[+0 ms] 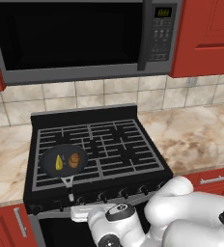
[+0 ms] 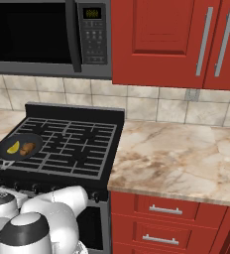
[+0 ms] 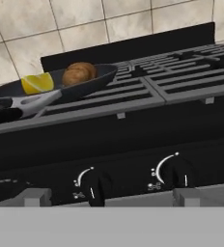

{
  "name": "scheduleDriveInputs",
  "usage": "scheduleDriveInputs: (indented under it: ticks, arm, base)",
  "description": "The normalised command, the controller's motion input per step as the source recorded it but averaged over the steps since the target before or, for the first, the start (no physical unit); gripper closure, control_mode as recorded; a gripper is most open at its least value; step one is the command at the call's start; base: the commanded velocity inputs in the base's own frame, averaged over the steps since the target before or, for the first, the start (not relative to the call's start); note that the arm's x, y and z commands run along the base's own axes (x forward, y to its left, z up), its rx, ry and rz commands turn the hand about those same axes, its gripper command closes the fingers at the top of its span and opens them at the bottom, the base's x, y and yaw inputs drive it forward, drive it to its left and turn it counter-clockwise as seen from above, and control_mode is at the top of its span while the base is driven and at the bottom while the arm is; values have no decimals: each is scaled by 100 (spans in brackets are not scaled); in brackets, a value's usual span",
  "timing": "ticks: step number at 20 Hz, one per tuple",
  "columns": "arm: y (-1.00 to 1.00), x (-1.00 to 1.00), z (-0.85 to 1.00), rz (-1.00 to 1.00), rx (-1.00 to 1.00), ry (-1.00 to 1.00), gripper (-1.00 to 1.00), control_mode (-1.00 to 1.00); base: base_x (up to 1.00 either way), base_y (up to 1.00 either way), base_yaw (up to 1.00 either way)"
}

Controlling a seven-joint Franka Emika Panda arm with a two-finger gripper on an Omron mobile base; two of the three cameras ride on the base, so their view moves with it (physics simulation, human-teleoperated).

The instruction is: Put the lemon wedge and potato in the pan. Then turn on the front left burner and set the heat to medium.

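Lemon wedge and potato already lay in pan. Faced 2 small, rigid, smooth knobs; probably needed pinching across the body. Gripper gaped wide, empty.

The pan handle's end runs off the hand view's left edge; knob markings unreadable.

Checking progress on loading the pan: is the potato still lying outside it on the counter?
No. The potato lies inside the pan, beside the lemon wedge, on the stove grate.
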Motion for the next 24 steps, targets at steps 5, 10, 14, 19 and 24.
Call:
scheduleDriveInputs:
  ticks: [5, 10, 14, 19, 24]
  arm:
    - [0, 18, -1, 9, 0, 0, -100, -100]
    - [0, 24, -14, 11, 0, 0, -100, -100]
    - [-17, 12, -24, 7, 0, 0, -100, -100]
    - [-26, 12, -18, 3, 0, 0, -100, -100]
    - [-15, 22, -4, 0, 0, 0, -100, -100]
  base:
    - [0, 0, 0]
    - [0, 0, 0]
    - [0, 0, 0]
    - [0, 0, 0]
    - [0, 0, 0]
